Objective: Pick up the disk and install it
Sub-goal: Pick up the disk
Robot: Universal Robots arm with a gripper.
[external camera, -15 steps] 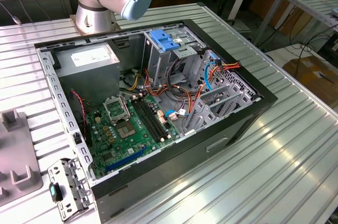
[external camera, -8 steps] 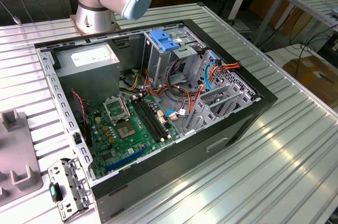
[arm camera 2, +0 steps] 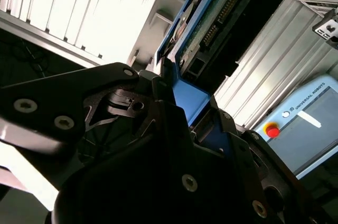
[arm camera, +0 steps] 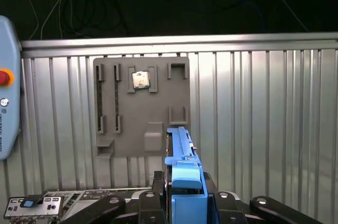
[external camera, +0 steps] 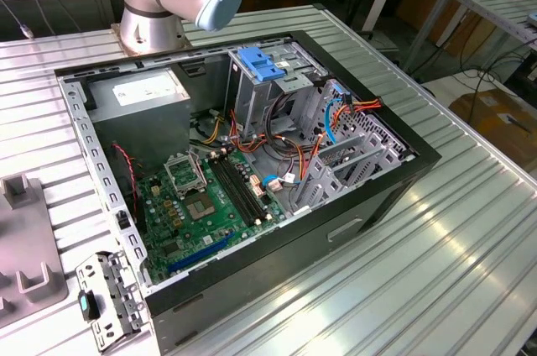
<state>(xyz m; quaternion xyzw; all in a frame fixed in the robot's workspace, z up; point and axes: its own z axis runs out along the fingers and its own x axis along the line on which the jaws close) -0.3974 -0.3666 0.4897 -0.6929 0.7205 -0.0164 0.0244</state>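
Observation:
In both wrist views my gripper [arm camera: 184,195] [arm camera 2: 185,100] is shut on the disk. The disk [arm camera: 179,150] appears edge-on in the first wrist view, a thin black slab with bright blue rails, held above the ribbed metal table. In the second wrist view the disk [arm camera 2: 232,7] shows its black body, a green circuit board and a blue rail running away from the fingers. The open computer case [external camera: 403,150] lies on its side in the exterior view, with a metal drive cage [external camera: 252,100] topped by a light-blue bracket [external camera: 264,66].
A grey fixture plate [arm camera: 141,129] [external camera: 25,238] lies on the table and carries a small square chip [arm camera: 141,80]. A loose metal bracket [external camera: 105,297] [arm camera: 37,204] lies near the case corner. A teach pendant [arm camera 2: 306,123] [arm camera: 6,102] sits on the table. The arm's base [external camera: 151,12] stands behind the case.

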